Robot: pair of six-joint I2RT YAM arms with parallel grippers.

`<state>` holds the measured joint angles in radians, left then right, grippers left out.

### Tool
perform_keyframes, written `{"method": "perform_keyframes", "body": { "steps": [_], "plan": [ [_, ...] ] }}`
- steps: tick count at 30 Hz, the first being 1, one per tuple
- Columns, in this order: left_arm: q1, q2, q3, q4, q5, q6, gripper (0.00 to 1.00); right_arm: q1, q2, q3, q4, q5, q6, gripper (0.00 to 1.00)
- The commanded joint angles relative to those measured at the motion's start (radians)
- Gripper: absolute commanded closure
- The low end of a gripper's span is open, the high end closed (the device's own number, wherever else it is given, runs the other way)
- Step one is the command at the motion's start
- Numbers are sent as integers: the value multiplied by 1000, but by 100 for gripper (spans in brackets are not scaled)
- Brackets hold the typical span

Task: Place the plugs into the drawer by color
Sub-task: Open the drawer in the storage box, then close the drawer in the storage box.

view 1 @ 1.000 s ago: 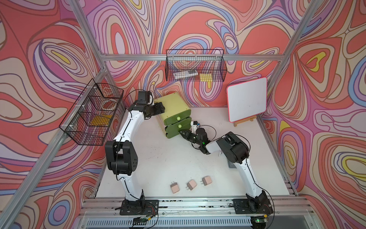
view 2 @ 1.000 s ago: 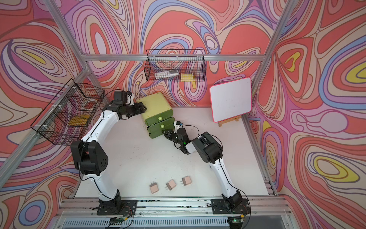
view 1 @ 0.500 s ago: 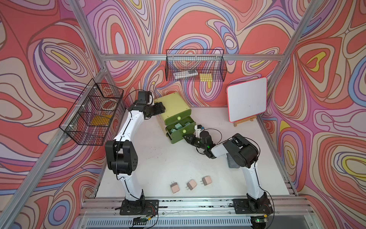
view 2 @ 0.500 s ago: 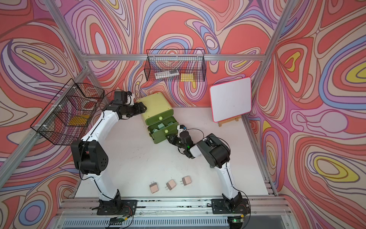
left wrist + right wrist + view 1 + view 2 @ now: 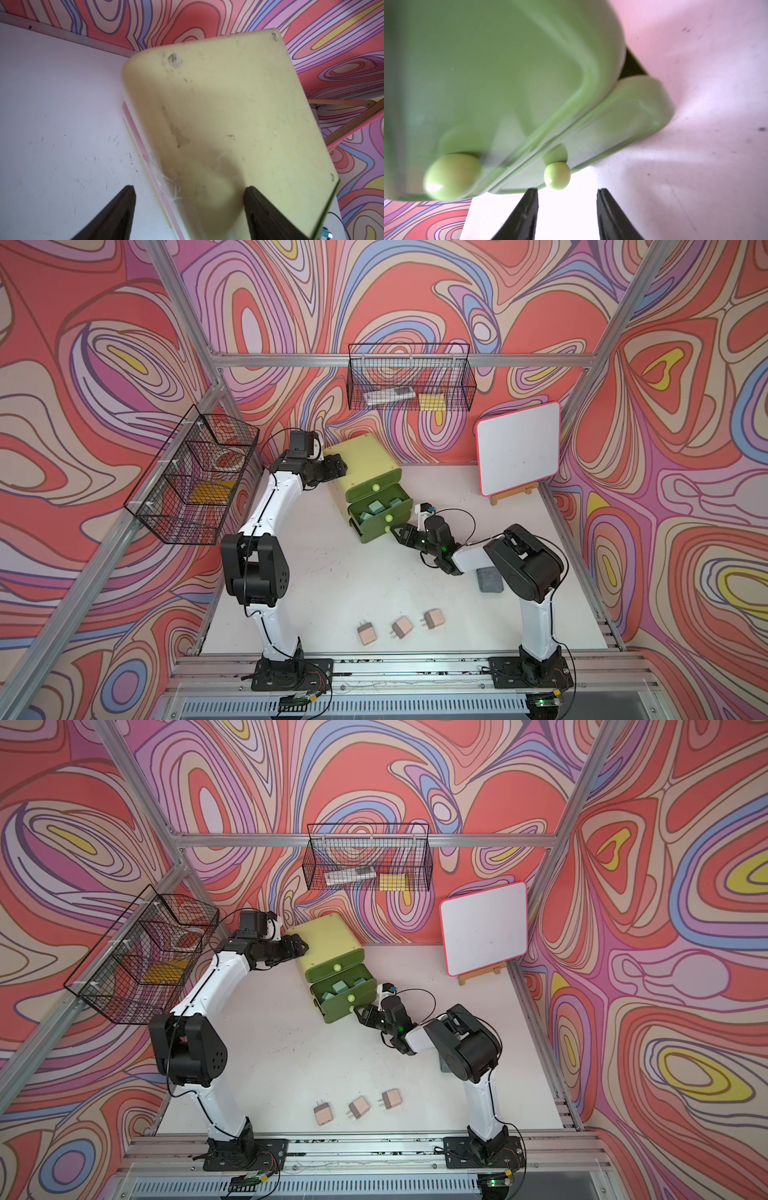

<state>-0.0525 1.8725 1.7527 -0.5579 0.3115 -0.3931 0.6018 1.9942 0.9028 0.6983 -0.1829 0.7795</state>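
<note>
Because the right wrist view is blurred and washed out, it gives only olive drawer fronts and two round knobs, with the smaller knob (image 5: 557, 175) just ahead of the right gripper (image 5: 566, 190), whose black fingers stand spread and hold nothing. Both top views place that gripper (image 5: 394, 531) low at the front of the drawer cabinet (image 5: 365, 462), by the bottom drawer (image 5: 370, 536). They also show what the wrist cameras cannot: the middle drawer (image 5: 403, 513) is pulled out with mint plugs (image 5: 376, 507) lying inside. The top drawer (image 5: 365, 489) is shut, so its contents are hidden. Seen from the left wrist, the cabinet is a pale, scuffed panel with no drawers in sight. The left gripper (image 5: 189, 188) has its fingers apart with a rounded corner of that panel between them, and whether either finger presses on the panel cannot be told. From above, this gripper (image 5: 337, 463) sits at the cabinet's left top edge. Three pink plugs (image 5: 402, 627) lie in a row near the front edge of the table (image 5: 332, 580), well apart from the cabinet and seen only in the top views. A grey eraser (image 5: 490, 578) is partly covered by the right arm.
</note>
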Motion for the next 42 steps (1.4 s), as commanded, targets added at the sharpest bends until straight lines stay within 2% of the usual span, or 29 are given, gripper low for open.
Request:
{"method": "perform_keyframes", "body": {
  "steps": [1,3,7,12,26,32,42],
  "plan": [
    [8,56,-31,-97,-55,13,19,11,-71,-30,-82,76,-114,54],
    [8,54,-33,-97,-55,15,19,29,-94,-23,-105,94,-146,57],
    [8,51,-33,-99,-56,16,19,72,-123,21,-145,122,-206,70],
    [8,51,-33,-100,-57,17,19,81,-104,81,-158,120,-230,79],
    [8,47,-38,-102,-53,18,19,81,6,286,-215,121,-281,81],
    [8,46,-39,-103,-50,17,19,80,37,312,-224,127,-311,80],
    [8,37,-44,-102,-51,19,19,80,128,409,-152,132,-328,81]
  ]
}}
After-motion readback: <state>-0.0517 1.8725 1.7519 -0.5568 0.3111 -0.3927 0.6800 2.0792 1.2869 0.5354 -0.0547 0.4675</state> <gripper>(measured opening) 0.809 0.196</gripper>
